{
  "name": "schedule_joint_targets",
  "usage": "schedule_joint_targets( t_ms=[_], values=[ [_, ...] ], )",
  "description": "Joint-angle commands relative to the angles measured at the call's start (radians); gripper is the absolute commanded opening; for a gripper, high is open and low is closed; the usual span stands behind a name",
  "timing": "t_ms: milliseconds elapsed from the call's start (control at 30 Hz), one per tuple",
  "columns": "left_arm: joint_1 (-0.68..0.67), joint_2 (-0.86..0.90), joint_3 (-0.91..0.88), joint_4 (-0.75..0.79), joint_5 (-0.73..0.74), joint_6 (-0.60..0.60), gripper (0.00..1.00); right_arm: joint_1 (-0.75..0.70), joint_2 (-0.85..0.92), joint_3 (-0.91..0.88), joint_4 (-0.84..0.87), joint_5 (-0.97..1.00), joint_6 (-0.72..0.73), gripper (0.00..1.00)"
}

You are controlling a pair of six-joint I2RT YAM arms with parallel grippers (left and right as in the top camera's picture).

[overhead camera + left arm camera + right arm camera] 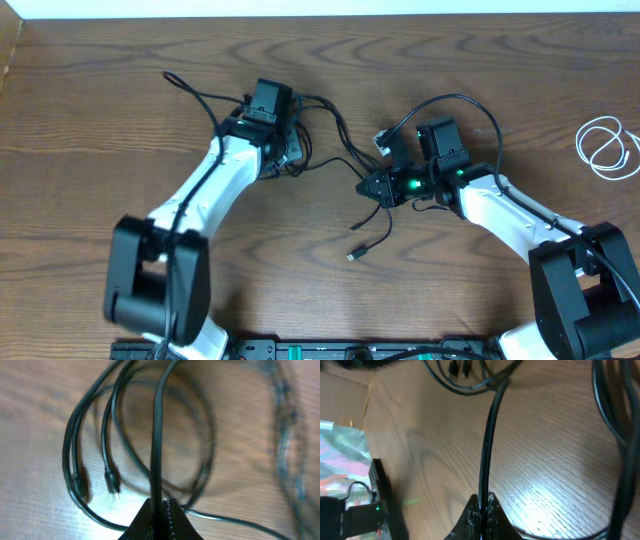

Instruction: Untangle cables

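Grip is taken on the black cable [487,445] at mid-table [90,120], one strand being pinched in the left gripper [159,505] and another in the right gripper [482,505], presumably so that its loops can be drawn apart, while the white cable [582,140] is kept coiled well apart at the right edge.

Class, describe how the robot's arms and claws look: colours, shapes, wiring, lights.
Both the left arm and right arm have white links joined by chunky black joint housings, with black wires along them. The left claw and right claw are black, tapering toward the tips. Near the right wrist glow green lights.
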Motion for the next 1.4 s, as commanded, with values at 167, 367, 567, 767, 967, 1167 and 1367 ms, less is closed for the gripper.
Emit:
schedule_joint_targets(
  t_ms=[167, 367, 567, 767, 967, 1167, 1367],
  values=[
    [0.0, -0.315, 0.042, 0.153, 0.019, 0.055, 0.07, 0.011, 0.002, 0.006, -0.003, 0.018, -0.018, 0.01],
    [0.0, -0.484, 0.042, 0.208, 0.018, 0.109, 0.07, 0.01, 0.002, 0.006, -0.003, 0.018, -0.018, 0.01],
    [0.0, -0.586, 0.042, 0.231, 0.011, 0.14, 0.08, 0.011, 0.002, 0.006, -0.003, 0.019, -0.018, 0.01],
    [0.0, -0.64, 0.042, 0.242, 0.011, 0.14, 0.08, 0.011, 0.002, 0.006, -0.003, 0.115, -0.014, 0.01],
    [0.0, -0.648, 0.042, 0.242, -0.005, 0.14, 0.08, 0.01, 0.002, 0.006, -0.032, 0.332, 0.059, 0.01],
    [0.0, -0.648, 0.042, 0.239, -0.084, 0.14, 0.08, 0.01, 0.002, 0.006, -0.08, 0.642, 0.1, 0.01],
    [0.0, -0.647, 0.042, 0.214, -0.084, 0.14, 0.08, 0.007, 0.002, 0.006, -0.119, 0.903, 0.1, 0.01]
  ],
)
